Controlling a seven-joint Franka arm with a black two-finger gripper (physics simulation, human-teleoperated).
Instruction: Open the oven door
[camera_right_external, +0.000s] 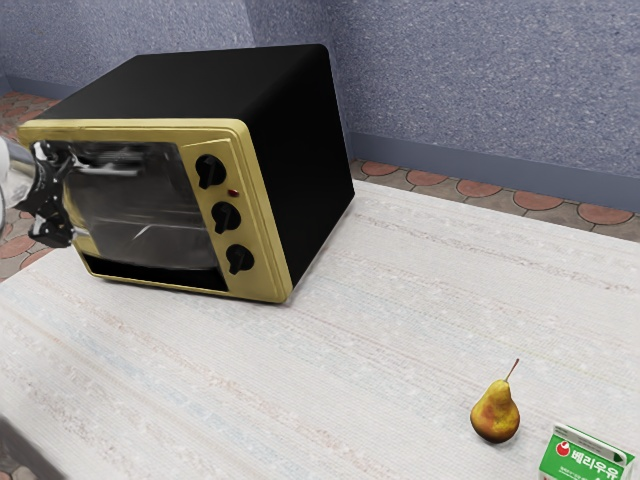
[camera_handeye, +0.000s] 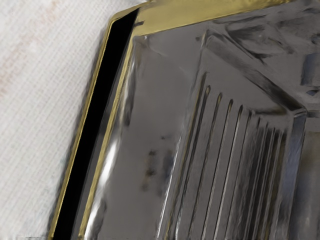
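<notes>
Nearest me sit a green carton (camera_right_external: 585, 458) and a pear (camera_right_external: 495, 413). Farther across the bench (camera_right_external: 330, 370), the oven door (camera_right_external: 150, 215) faces my side, long axis running sideways; at its exterior view's left end is the hand (camera_right_external: 60, 200), open or closed I can't tell

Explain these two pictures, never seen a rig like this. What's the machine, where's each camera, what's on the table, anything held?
It's one simulated robot arm with a black two-finger gripper, sent to open the oven door.

The exterior view comes from a camera beside the arm. The arm enters from that view's left, its gripper at the front of the oven. The wrist view is from a camera on the arm's hand, looking closely at the oven's glass front and the ridges behind it.

On the table: the black oven with gold trim and three knobs, a pear, and part of a green carton.

Whether the gripper holds anything, I can't tell.
</notes>
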